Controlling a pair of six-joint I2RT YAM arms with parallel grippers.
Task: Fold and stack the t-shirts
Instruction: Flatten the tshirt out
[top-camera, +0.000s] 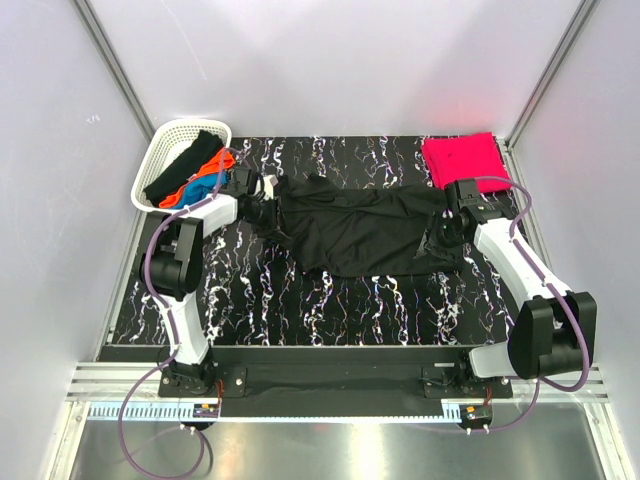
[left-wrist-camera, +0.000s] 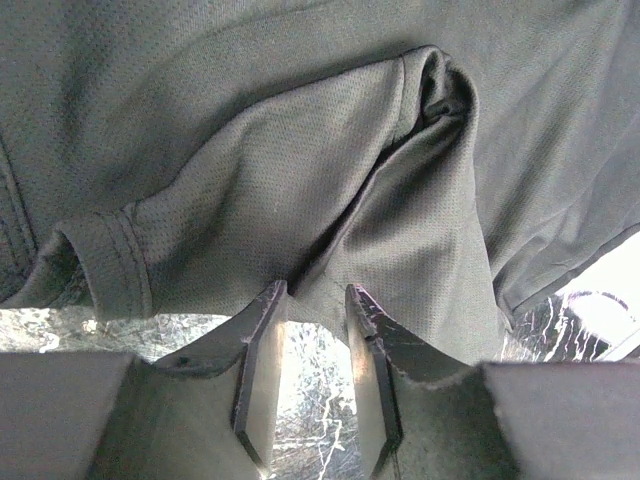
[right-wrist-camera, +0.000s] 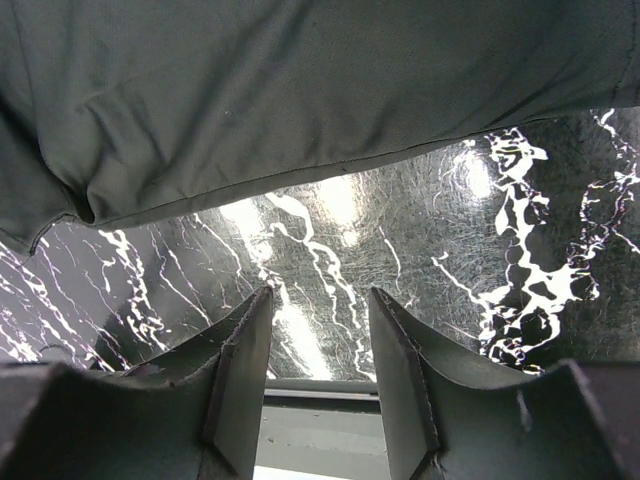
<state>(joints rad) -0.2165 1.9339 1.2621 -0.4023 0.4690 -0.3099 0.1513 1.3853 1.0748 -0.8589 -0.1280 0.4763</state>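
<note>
- Seeing large black t-shirt (top-camera: 360, 225) spread across centre of top view, bare table (top-camera: 330, 300) below its lower hem.
- Finding red t-shirt (top-camera: 463, 158) folded at upper right, basket (top-camera: 163, 150) of shirts (top-camera: 196, 172) at upper left.
- Reading left gripper (left-wrist-camera: 315, 290) as narrowly apart, tips against a bunched fold, nothing clamped.
- Reading right gripper (right-wrist-camera: 320, 295) as apart, empty, short of the hem.
- Cannot make out cloth ends under both wrists from above.

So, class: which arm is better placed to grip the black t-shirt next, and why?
Probably left. The left gripper is open with a fold of the black t-shirt right at its tips. The right gripper, also open, faces bare table, with the shirt's edge farther ahead.
</note>
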